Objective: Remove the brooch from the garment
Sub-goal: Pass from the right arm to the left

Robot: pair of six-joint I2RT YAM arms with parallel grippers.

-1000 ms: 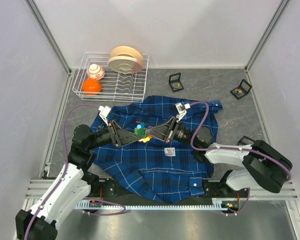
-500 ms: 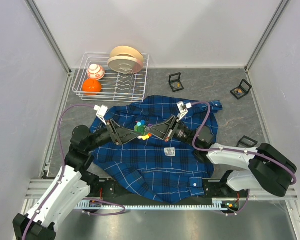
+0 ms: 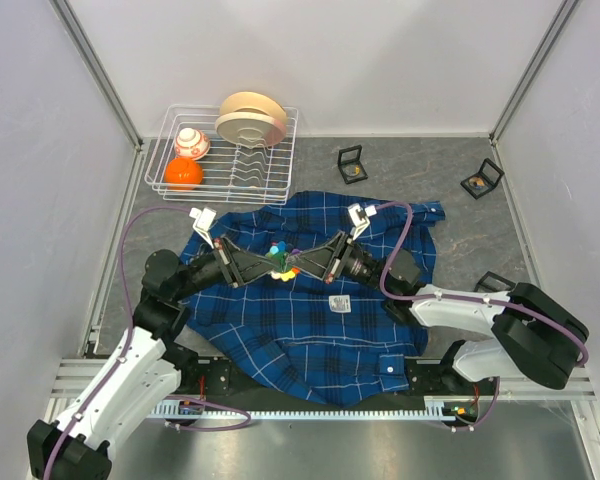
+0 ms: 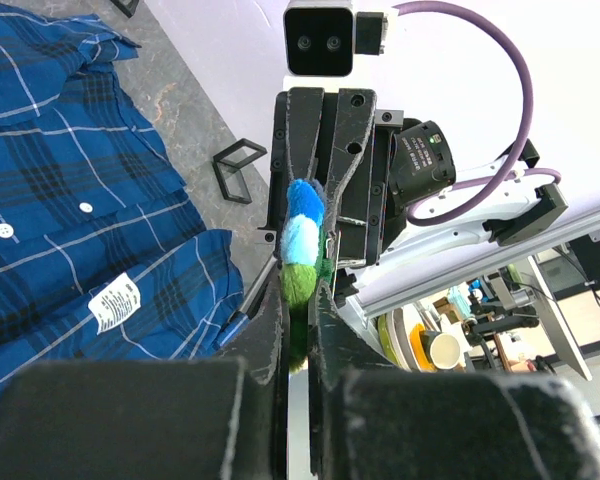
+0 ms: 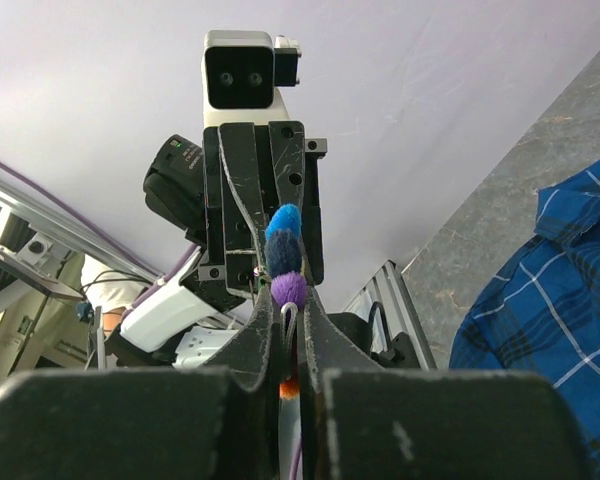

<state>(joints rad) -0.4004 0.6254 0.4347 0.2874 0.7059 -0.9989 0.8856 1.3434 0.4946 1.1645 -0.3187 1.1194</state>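
Observation:
The garment (image 3: 310,310), a dark-blue plaid shirt, lies spread on the table between the two arms. Over its upper middle sits the brooch (image 3: 283,262), a cluster of coloured pom-poms. My left gripper (image 3: 274,265) comes in from the left and is shut on the brooch's green end (image 4: 302,240). My right gripper (image 3: 299,266) faces it from the right, shut on the purple end and wire pin (image 5: 285,255). In the left wrist view the shirt (image 4: 60,180) lies to the left, away from the jaws (image 4: 300,290). Whether the pin still passes through cloth is hidden.
A white wire rack (image 3: 180,186) at the back left holds plates (image 3: 252,118), a patterned ball (image 3: 191,143) and an orange ball (image 3: 183,172). Three small black boxes (image 3: 351,163) (image 3: 481,180) (image 3: 493,282) sit on the grey table to the right. White walls enclose the table.
My left gripper's jaws stood apart beside the brooch and have now closed on it. The right gripper kept its grip and barely moved.

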